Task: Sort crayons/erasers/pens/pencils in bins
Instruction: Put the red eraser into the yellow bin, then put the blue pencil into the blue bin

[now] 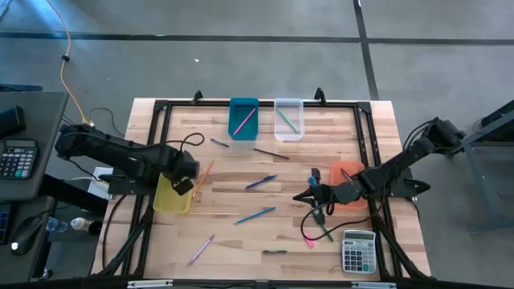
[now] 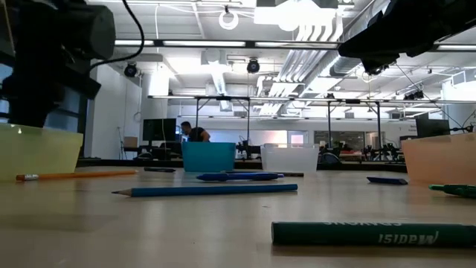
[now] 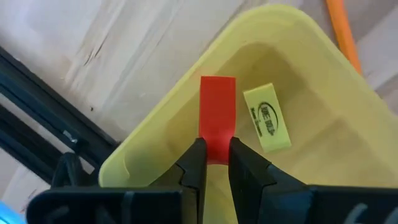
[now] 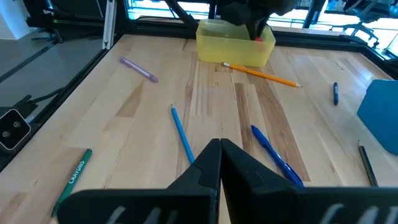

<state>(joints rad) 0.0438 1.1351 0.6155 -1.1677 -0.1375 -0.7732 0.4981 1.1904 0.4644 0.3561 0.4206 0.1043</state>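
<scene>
Wooden plank tabletop (image 1: 241,241) inside a black frame, open lab hall behind. Nearest the front edge: grey calculator (image 1: 359,251), green crayon (image 2: 372,234), a purple stick (image 1: 201,249). Mid-table: blue pens and a blue pencil (image 2: 204,190) lie loose, well apart.

Right gripper (image 4: 219,163) hovers high over mid-table beside the translucent orange plastic bin (image 1: 348,185), fingers pressed together, nothing between them. Waiting.

Left gripper (image 3: 212,160) hangs over the translucent yellow plastic bin (image 3: 155,124) at the left side, jaws narrowed onto one end of a red rectangular block eraser (image 3: 217,115), which points down into the bin. A yellow block eraser with printed lettering (image 3: 266,117) already lies on the bin floor just beside it.

Judgement: eraser is light, slightly soft and grippy, not fragile; an end pinch across the narrow faces suits it.

Far edge: teal bin (image 1: 243,117) and clear bin (image 1: 288,119), each holding sticks.
</scene>
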